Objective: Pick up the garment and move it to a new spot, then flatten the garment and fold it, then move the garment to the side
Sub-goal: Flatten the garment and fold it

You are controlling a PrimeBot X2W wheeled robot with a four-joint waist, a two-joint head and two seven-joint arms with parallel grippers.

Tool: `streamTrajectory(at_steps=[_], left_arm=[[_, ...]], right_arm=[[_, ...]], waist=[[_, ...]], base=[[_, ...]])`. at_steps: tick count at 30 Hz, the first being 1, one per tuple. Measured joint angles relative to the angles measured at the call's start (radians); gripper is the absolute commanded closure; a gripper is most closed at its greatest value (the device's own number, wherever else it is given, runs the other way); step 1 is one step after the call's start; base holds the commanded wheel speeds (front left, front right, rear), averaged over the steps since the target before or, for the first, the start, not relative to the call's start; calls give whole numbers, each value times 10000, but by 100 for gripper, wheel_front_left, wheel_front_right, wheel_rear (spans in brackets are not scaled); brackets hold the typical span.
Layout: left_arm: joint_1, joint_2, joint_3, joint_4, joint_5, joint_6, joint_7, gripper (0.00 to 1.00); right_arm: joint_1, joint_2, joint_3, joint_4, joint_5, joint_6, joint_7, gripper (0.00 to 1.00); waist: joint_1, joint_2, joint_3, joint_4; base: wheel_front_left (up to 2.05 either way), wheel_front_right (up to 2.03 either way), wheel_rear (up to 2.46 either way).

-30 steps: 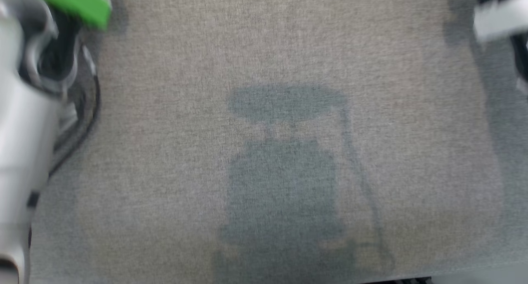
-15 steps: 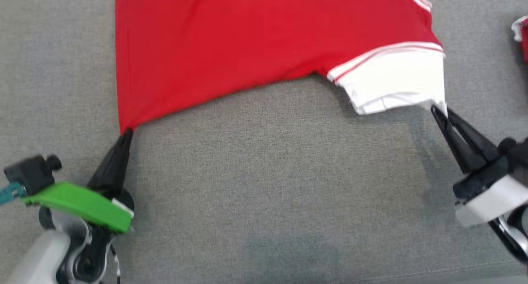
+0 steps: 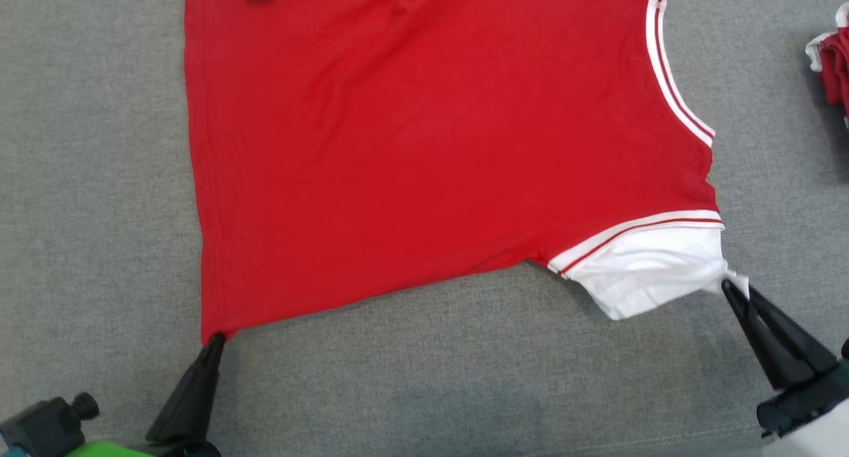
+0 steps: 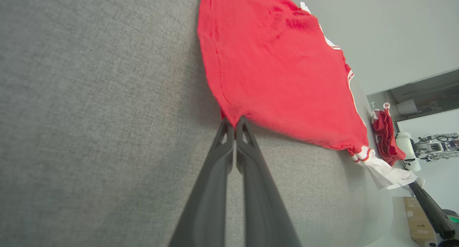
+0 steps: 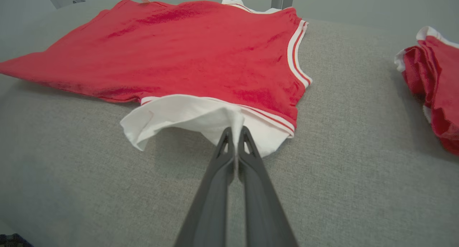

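Camera shifted; left pincer (image 3: 215, 341) grips garment (image 3: 424, 145) hem corner (image 3: 219, 321), right pincer (image 3: 729, 288) grips sleeve (image 3: 650, 274); garment ahead.

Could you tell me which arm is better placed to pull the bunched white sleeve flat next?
Probably the right: the right tool is shut on the white sleeve, whereas the left tool pinches the red shirt at its hem corner, far from that sleeve.
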Motion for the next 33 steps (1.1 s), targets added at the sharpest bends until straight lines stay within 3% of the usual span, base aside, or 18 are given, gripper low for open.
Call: streamTrajectory(at_steps=[7,9,14,22,33], left_arm=[[-1792,629,853,-1258,-596,849,1283,100],[-2733,922,932,-1087,-598,1181,1925,100],[-4955,819,840,-163,-746,1858,2997,100],[-7031,192,-61,1563,-359,2174,3862,100],[-7185,109,-88,1956,-203,2153,3814,100]], right_arm=[[-3251,-343,282,56,773,0,640,100],[-4430,-554,587,554,1066,-2,882,100],[-7100,-744,1624,2000,1400,0,1147,100],[-9248,-738,2865,3958,1852,0,849,100],[-10166,-1089,3269,5020,2309,0,291,100]], waist=[[0,0,899,-106],[1,0,1160,-96],[1,0,1691,6],[2,0,1974,165],[1,0,1948,68]], base=[[0,0,0],[0,0,0],[0,0,0],[0,0,0],[0,0,0]])
